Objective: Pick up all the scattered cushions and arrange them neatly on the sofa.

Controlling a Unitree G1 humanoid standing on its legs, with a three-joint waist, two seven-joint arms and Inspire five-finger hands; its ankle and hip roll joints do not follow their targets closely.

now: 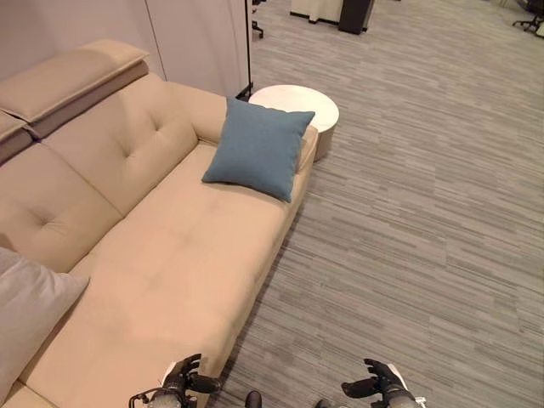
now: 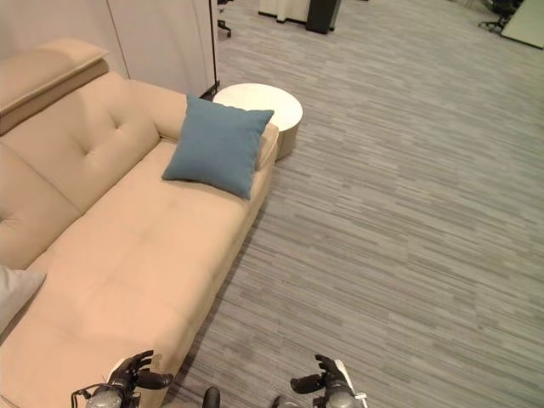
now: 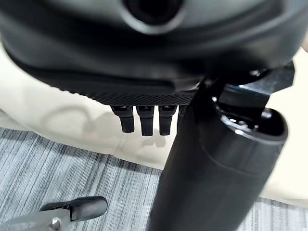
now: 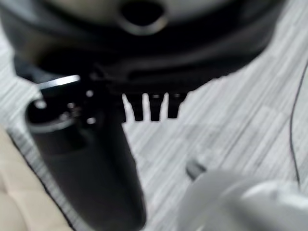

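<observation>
A blue cushion (image 1: pixel 259 147) leans upright against the far arm of the beige sofa (image 1: pixel 161 255). A grey cushion (image 1: pixel 25 306) lies on the seat at the sofa's near end, partly cut off by the view's edge. My left hand (image 1: pixel 183 378) hangs low by the sofa's front edge, its fingers (image 3: pixel 142 119) relaxed and holding nothing. My right hand (image 1: pixel 381 384) hangs low over the carpet, its fingers (image 4: pixel 154 107) straight and empty.
A round white side table (image 1: pixel 297 106) stands just beyond the sofa's far arm. Grey striped carpet (image 1: pixel 408 221) stretches to the right of the sofa. A pale wall panel (image 1: pixel 195 34) rises behind the sofa, and office chair bases (image 1: pixel 531 21) stand far off.
</observation>
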